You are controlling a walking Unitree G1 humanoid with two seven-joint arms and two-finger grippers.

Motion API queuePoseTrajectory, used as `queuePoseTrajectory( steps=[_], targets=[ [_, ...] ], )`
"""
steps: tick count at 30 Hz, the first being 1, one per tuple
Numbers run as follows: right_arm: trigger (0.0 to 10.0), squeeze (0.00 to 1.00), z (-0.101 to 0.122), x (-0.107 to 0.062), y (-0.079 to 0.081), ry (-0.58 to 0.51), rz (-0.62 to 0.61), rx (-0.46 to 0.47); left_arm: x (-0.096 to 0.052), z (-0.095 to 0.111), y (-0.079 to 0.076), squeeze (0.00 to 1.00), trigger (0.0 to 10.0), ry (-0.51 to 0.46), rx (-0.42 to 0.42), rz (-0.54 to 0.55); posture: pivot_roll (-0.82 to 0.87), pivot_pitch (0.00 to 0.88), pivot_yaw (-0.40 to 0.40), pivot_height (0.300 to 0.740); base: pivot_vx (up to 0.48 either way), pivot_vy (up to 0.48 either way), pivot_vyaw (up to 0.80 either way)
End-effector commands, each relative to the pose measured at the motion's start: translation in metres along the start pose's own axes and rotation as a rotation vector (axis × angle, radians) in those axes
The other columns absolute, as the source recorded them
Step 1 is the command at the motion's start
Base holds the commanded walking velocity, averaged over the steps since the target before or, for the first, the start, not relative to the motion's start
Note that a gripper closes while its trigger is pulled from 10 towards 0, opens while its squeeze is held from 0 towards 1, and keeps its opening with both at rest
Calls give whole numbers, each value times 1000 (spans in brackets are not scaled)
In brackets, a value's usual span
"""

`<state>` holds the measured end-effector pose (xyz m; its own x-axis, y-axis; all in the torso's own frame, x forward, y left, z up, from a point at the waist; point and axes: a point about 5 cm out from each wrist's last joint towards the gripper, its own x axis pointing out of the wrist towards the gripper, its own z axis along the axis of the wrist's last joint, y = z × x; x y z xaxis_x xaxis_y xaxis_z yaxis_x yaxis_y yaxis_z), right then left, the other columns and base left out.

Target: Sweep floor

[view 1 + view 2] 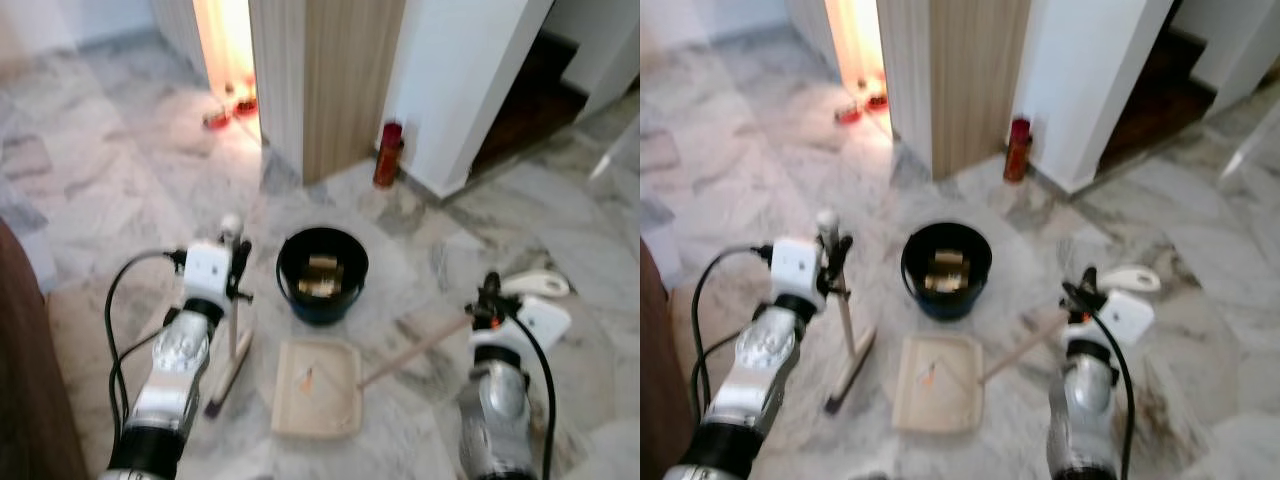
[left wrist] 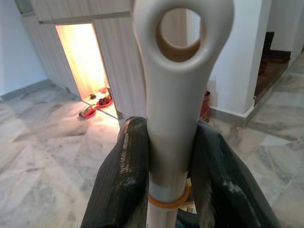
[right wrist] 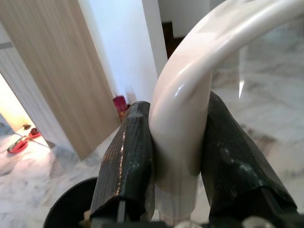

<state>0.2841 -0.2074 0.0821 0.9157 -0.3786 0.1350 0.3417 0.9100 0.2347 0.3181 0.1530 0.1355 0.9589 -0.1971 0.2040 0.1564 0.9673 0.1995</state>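
Observation:
A cream dustpan (image 1: 318,388) lies flat on the marble floor with a small orange scrap inside it. Its long handle (image 1: 415,352) rises to my right gripper (image 1: 490,300), which is shut on the curved white grip (image 3: 183,109). My left gripper (image 1: 236,262) is shut on the broom handle (image 2: 173,114) just below its ring-shaped top. The broom's shaft runs down to its head (image 1: 228,375) resting on the floor left of the dustpan. A black bucket (image 1: 322,274) with pale debris inside stands just beyond the dustpan.
A wooden panel wall (image 1: 325,80) and a white wall (image 1: 460,80) stand ahead, with a red cylinder (image 1: 387,154) at their foot. Red slippers (image 1: 230,108) lie in the lit doorway. Dark furniture (image 1: 25,380) borders my left. A dark stairway opening (image 1: 530,95) is at the right.

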Motion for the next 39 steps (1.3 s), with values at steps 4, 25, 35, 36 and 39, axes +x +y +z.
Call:
queuePoseTrajectory(
  steps=[4, 25, 35, 36, 39],
  targets=[
    [10000, 0, 31, 14, -4, -125, -3, 1, 3, 8, -3, 0, 10000, -46, 12, -8, 196, 59, -49, 740, 0, 0, 0],
    [10000, 0, 86, 14, -15, -202, 72, 117, 5, 8, -3, 0, 10000, -50, 8, 0, 186, 78, -52, 740, 0, 0, 0],
    [10000, 0, 123, 20, 4, -303, 128, 161, 7, 10, -2, 0, 10000, -58, 7, 6, 190, 81, -52, 740, 0, 0, 0],
    [10000, 0, 124, 21, 6, -307, 134, 166, 7, 10, -2, 0, 10000, -58, 6, 6, 190, 81, -52, 740, 0, 0, 0],
    [10000, 0, 130, 21, 12, -314, 150, 181, 8, 11, -2, 0, 10000, -67, 0, 13, 189, 84, -52, 740, 0, 0, 0]
  ],
)
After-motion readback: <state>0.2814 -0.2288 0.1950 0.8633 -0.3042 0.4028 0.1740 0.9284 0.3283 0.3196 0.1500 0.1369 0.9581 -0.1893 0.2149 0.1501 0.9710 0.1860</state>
